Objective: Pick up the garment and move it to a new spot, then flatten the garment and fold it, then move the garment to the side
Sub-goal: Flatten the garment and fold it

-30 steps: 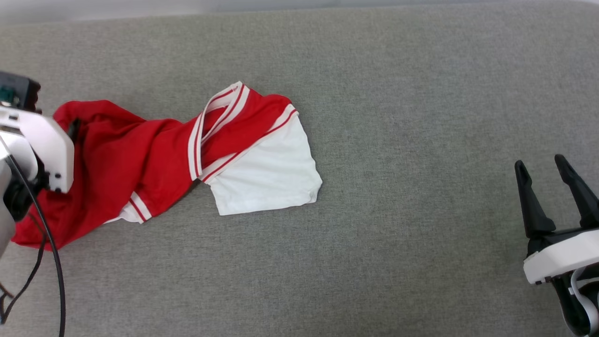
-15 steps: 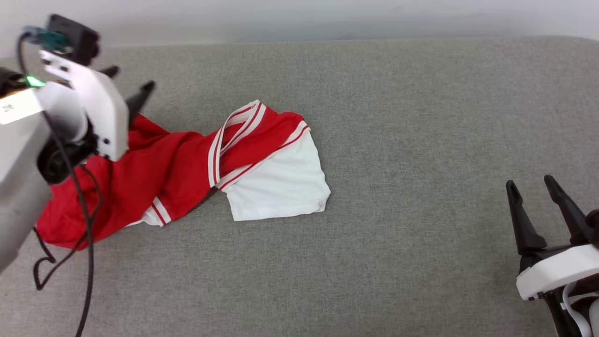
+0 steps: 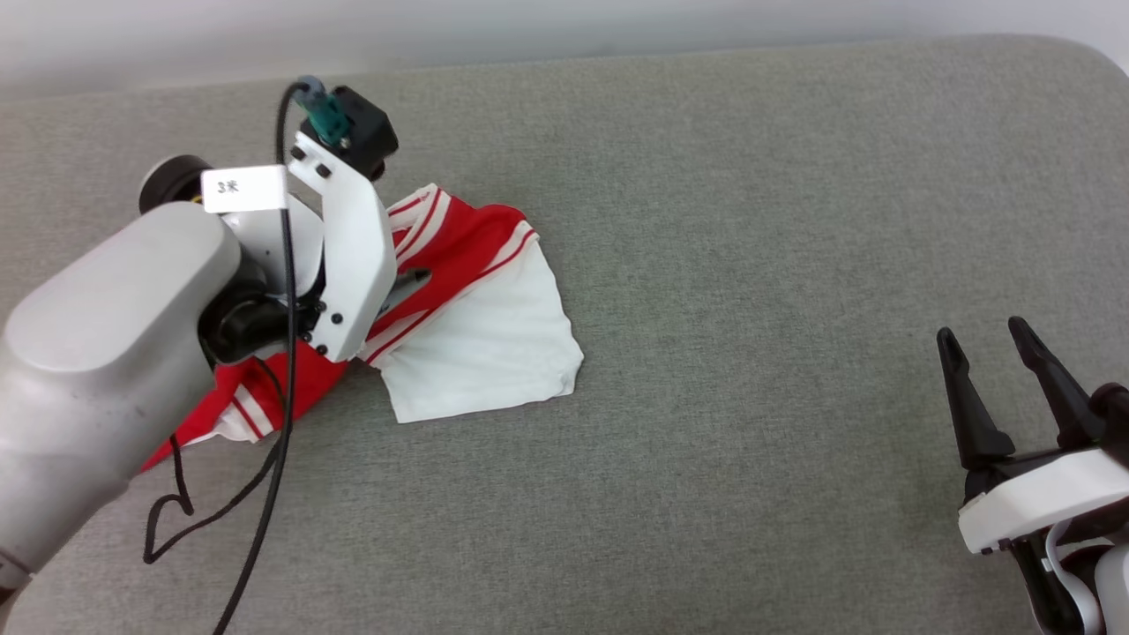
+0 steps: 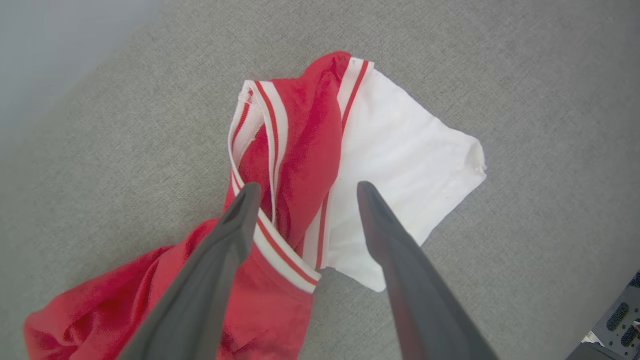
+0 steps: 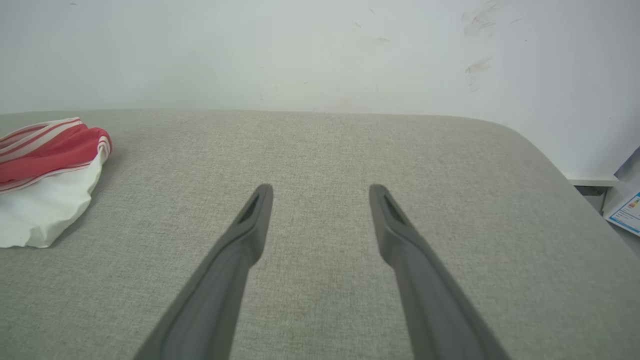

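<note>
Left gripper (image 4: 307, 186) over the bunched garment (image 4: 305, 130), jaws wide.
The garment lies on the left half of the grey pad (image 3: 750, 265), its striped collar lined up between the fingers; whether they touch cloth is unclear. Pinching the thick collar fold, not the loose sleeve, should lift it cleanly. The right gripper (image 3: 983, 331) sits well apart, jaws wide. In the head view the arm hides most of the red body.

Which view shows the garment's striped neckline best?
Left wrist view: the garment lies close, striped neckline and white sleeve largely unobstructed. In the head view the left forearm covers much of it; the right wrist view catches a far, edge-on corner.
</note>
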Tool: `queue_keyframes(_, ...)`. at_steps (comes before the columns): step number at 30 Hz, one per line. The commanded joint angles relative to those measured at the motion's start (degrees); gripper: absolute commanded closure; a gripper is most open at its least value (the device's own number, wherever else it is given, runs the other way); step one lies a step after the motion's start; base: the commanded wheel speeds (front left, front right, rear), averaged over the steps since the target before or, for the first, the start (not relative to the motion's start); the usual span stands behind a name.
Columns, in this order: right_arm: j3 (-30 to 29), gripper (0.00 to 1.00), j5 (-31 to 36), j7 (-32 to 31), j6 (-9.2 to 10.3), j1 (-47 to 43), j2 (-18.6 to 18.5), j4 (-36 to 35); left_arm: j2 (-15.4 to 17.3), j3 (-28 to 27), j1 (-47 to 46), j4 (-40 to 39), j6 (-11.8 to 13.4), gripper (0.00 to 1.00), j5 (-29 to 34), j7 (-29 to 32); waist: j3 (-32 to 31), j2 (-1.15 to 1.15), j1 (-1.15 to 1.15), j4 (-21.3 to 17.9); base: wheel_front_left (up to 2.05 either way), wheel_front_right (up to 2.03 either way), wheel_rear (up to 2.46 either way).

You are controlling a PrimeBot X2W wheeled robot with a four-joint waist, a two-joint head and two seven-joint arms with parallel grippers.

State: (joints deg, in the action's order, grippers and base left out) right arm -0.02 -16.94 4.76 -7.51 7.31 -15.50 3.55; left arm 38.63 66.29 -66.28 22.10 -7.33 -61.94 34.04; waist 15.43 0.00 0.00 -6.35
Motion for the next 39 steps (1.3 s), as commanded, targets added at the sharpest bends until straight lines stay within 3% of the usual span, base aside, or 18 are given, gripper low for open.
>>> queue_keyframes(1,0.2,0.0,-0.2,0.5,0.05,1.2,0.4,0.1,-0.9,1.0,-0.4,0.6,0.0,0.0,0.0,1.1,1.1,0.0,0.0,-1.1,0.0,0.0,0.0)
queue_keyframes(17,1.2,0.0,-0.4,3.1,0.05,4.8,1.2,3.0,-4.2,7.9,8.3,7.7,-0.1,0.0,2.8,7.5,5.9,0.0,0.0,-4.1,0.0,0.0,0.0)
queue_keyframes(18,1.2,0.0,-0.3,3.1,0.05,4.9,1.3,3.2,-4.5,8.0,8.7,7.2,-0.2,0.38,3.0,7.0,5.9,0.0,0.0,-4.1,0.0,0.0,0.0)
queue_keyframes(19,1.2,0.0,-0.2,3.1,0.05,5.0,1.3,3.3,-4.8,8.1,8.9,6.9,-0.3,1.0,2.9,6.2,5.9,0.0,0.0,-4.0,0.0,0.0,0.0)
queue_keyframes(32,0.4,0.0,-0.2,3.1,0.05,3.5,1.1,3.9,-4.6,7.0,0.6,-0.5,-0.1,1.0,4.8,-7.2,2.6,0.0,0.0,-1.8,0.0,0.0,0.0)
queue_keyframes(39,1.0,0.0,-0.4,3.1,0.05,4.7,1.8,3.7,-8.6,7.1,0.2,-5.2,-0.1,1.0,7.8,-9.2,2.6,0.0,0.0,-2.4,0.0,0.0,0.0)
